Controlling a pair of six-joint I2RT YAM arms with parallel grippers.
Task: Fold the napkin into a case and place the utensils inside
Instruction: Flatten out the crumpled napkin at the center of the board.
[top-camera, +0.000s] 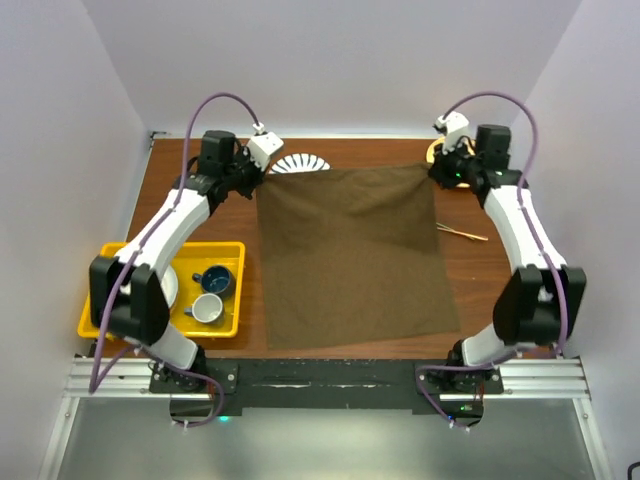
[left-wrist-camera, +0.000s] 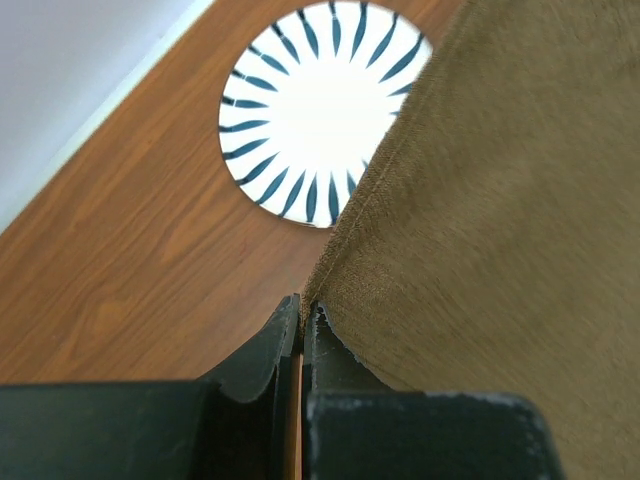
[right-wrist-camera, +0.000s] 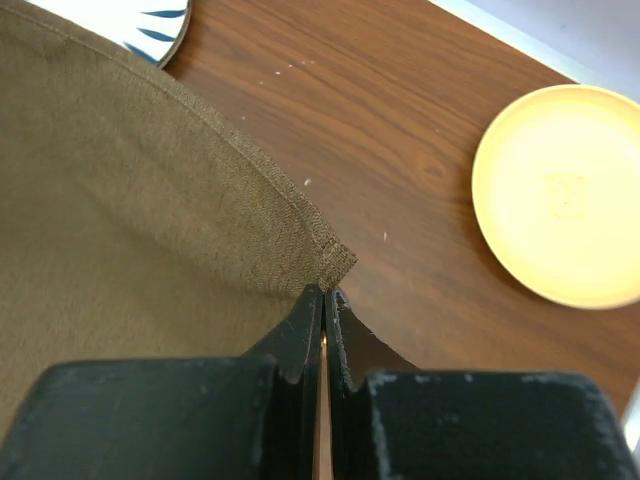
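Arms (top-camera: 180, 225) reaching forward, left gripper (left-wrist-camera: 303, 312) and right gripper (right-wrist-camera: 325, 293) each clamped on a napkin (top-camera: 350, 255) corner

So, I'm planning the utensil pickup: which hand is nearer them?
Right. The right hand holds the napkin's far right corner, near the utensils; the left hand holds the far left corner, across the napkin.
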